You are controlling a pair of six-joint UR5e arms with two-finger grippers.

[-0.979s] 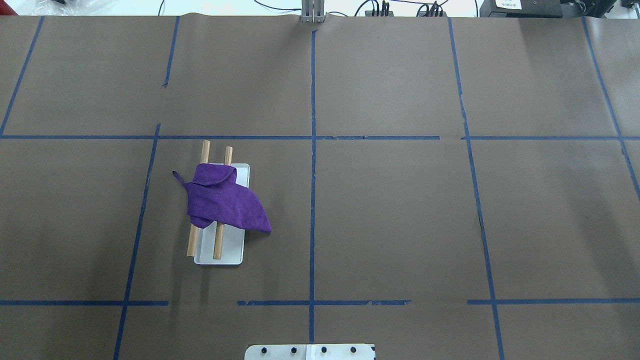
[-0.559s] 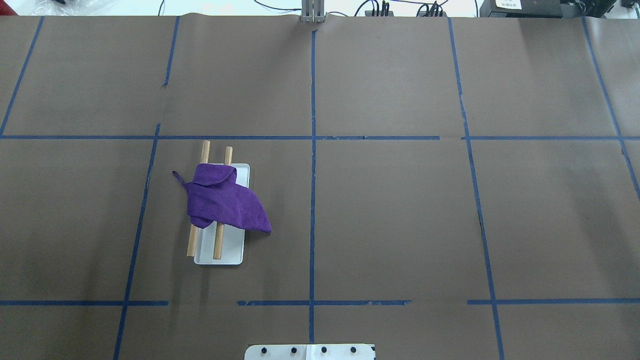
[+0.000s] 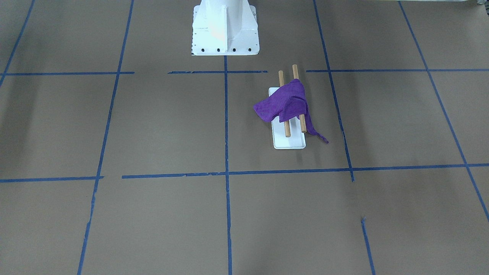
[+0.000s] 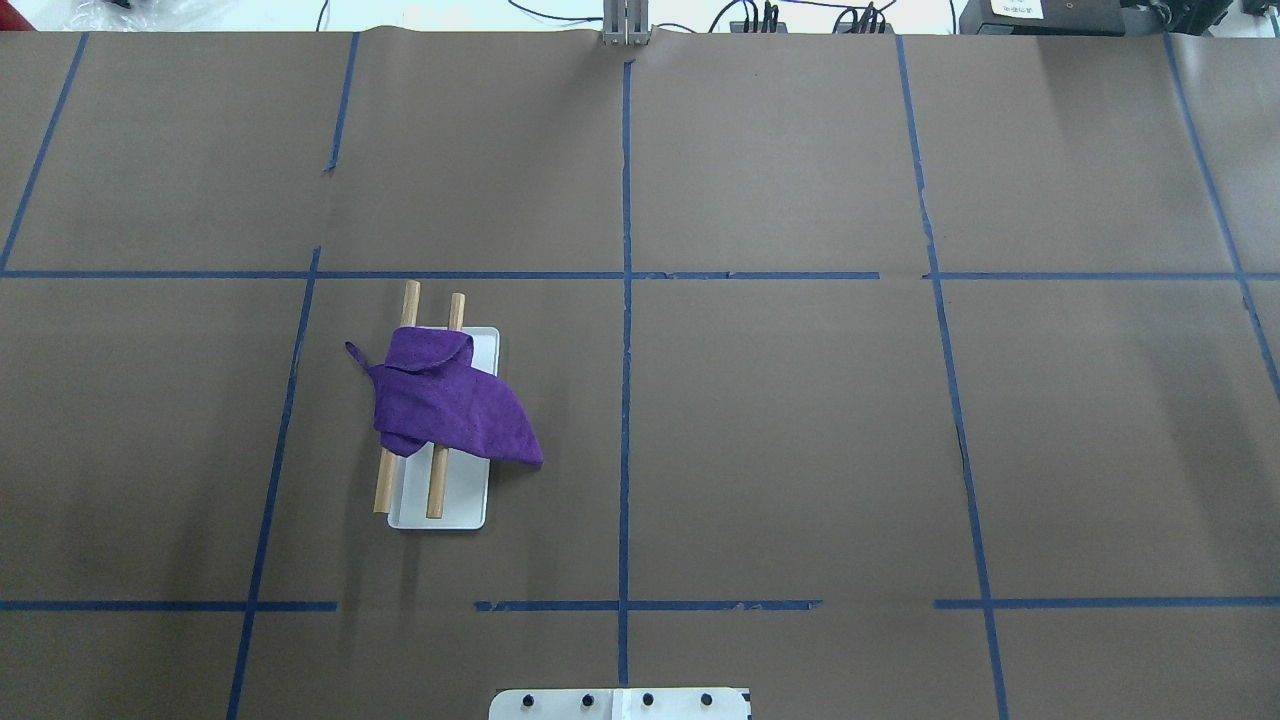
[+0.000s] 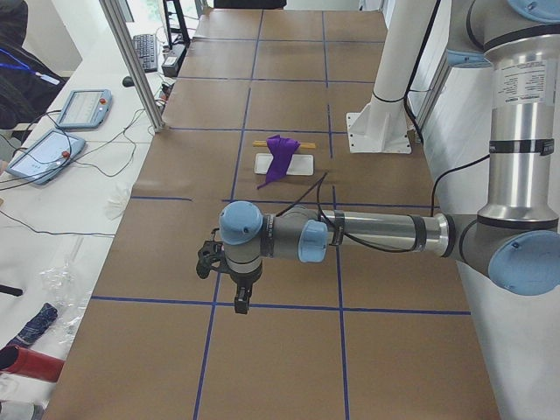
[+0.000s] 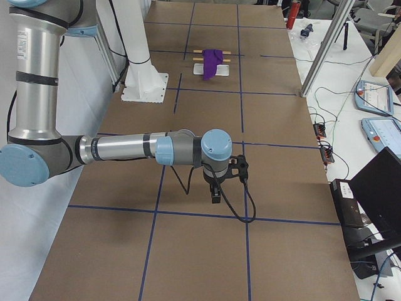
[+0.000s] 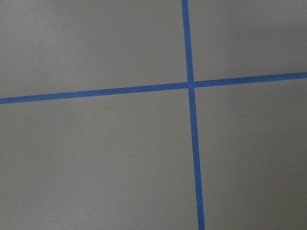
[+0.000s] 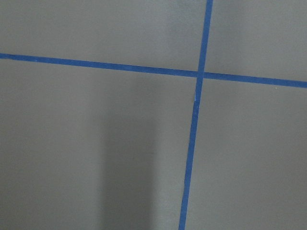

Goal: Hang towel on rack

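The purple towel [image 4: 445,405] lies draped across the two wooden rods [image 4: 436,490] of the rack, whose white base [image 4: 462,503] rests on the brown table. One corner hangs off toward the table's middle and a thin tail off the other side. It also shows in the front view [image 3: 284,105] and both side views [image 5: 280,156] [image 6: 212,61]. My left gripper [image 5: 238,302] hangs over the table's left end, far from the rack. My right gripper [image 6: 215,194] hangs over the right end. I cannot tell whether either is open or shut. The wrist views show only table and tape.
The robot's white base [image 3: 224,28] stands at the near middle edge. Blue tape lines [image 4: 625,300] grid the brown table. Tablets [image 5: 83,107], cables and a metal post [image 5: 131,61] sit along the far side. A laptop [image 6: 376,188] is beyond the right end.
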